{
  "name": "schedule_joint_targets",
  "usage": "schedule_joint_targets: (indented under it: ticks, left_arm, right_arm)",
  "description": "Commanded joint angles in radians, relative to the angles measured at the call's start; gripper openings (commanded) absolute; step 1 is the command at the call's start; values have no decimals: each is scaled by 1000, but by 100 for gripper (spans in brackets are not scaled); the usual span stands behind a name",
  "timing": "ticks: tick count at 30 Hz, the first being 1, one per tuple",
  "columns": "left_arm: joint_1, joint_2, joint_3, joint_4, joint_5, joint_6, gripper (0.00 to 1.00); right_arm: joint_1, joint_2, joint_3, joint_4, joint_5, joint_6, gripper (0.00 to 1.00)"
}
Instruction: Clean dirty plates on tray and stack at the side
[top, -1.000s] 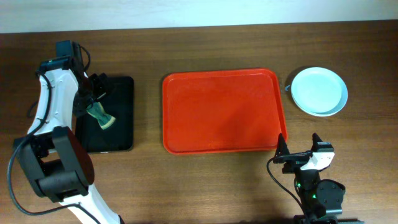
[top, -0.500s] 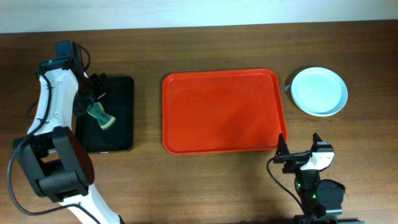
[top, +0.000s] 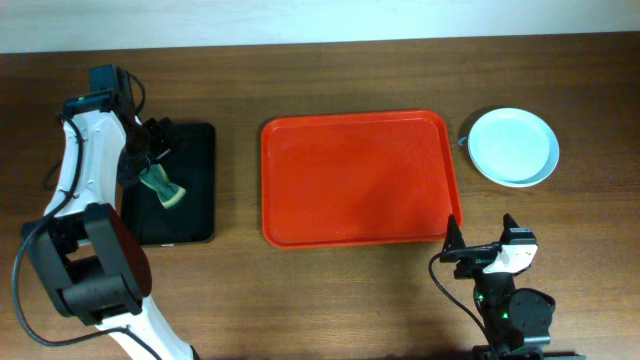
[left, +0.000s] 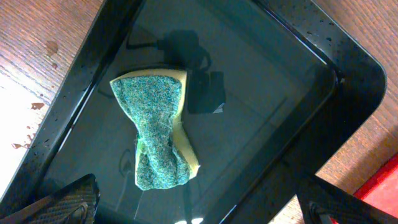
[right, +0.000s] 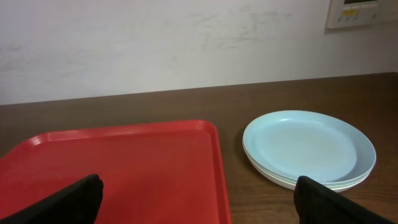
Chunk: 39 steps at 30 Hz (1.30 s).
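Note:
The red tray (top: 355, 180) lies in the middle of the table with nothing on it; it also shows in the right wrist view (right: 124, 168). The plates (top: 513, 146) sit stacked on the table to the right of the tray, pale blue on top, with white and mint rims showing below in the right wrist view (right: 308, 146). My left gripper (top: 150, 150) is open above a green-and-yellow sponge (left: 158, 127) and its fingers (left: 199, 211) are spread wide. My right gripper (top: 480, 238) is open and empty near the tray's front right corner (right: 199, 202).
The sponge (top: 160, 186) lies inside a smaller black tray (top: 195, 190) at the left, whose wet bottom shows in the left wrist view (left: 261, 112). A white wall stands behind the table's far edge.

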Motion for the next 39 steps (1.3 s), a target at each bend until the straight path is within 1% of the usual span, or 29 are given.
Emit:
schedule_joint_targets:
  ticks: [1, 7, 12, 14, 17, 19, 21, 22, 23, 27, 28, 29, 31, 34, 37, 39]
  left_arm:
    - [0, -39, 12, -1, 4, 16, 99]
    - [-3, -219, 12, -1, 2, 16, 99]
    - [-1, -441, 8, 3, -42, 16, 99]
    - [-1, -505, -4, 12, -42, 17, 99]
    - [-12, -629, -85, 69, -41, 105, 99]
    - [-38, -735, -198, 162, -40, 165, 99]
    - [-80, -858, -348, 280, -33, 237, 99]
    - [-110, -942, -464, 376, -8, 300, 99]
    - [-126, -986, -522, 427, 13, 340, 99]
    - [-179, -1260, -854, 714, 168, 583, 99]
    - [-179, -1330, -921, 758, 176, 621, 99]
    - [-179, -1450, -1018, 803, 175, 661, 99]
    - [-179, -1544, -1081, 805, 171, 687, 99]
    - [-179, -1637, -1142, 805, 154, 686, 99]
    - [-179, -1675, -1212, 820, 144, 685, 99]
    - [-179, -1709, -1266, 837, 101, 677, 99]
  right_arm:
    - [8, -10, -5, -7, 16, 0, 99]
    - [8, -10, -5, -7, 16, 0, 98]
    - [8, -10, -5, -7, 16, 0, 99]
    - [8, -10, -5, -7, 16, 0, 98]
    - [8, -10, -5, -7, 16, 0, 98]
    - [8, -10, -5, -7, 16, 0, 98]
    - [8, -10, -5, -7, 16, 0, 98]
    - [8, -10, -5, -7, 16, 0, 98]
    - [8, -10, -5, -7, 16, 0, 98]
    - [8, -10, -5, -7, 16, 0, 98]
    - [8, -10, -5, -7, 16, 0, 98]
    - [8, -10, -5, -7, 16, 0, 98]
    - [8, -10, -5, -7, 16, 0, 98]
    - [8, -10, -5, -7, 16, 0, 98]
    - [8, -10, -5, -7, 16, 0, 98]
    - [8, -10, -5, -7, 16, 0, 98]
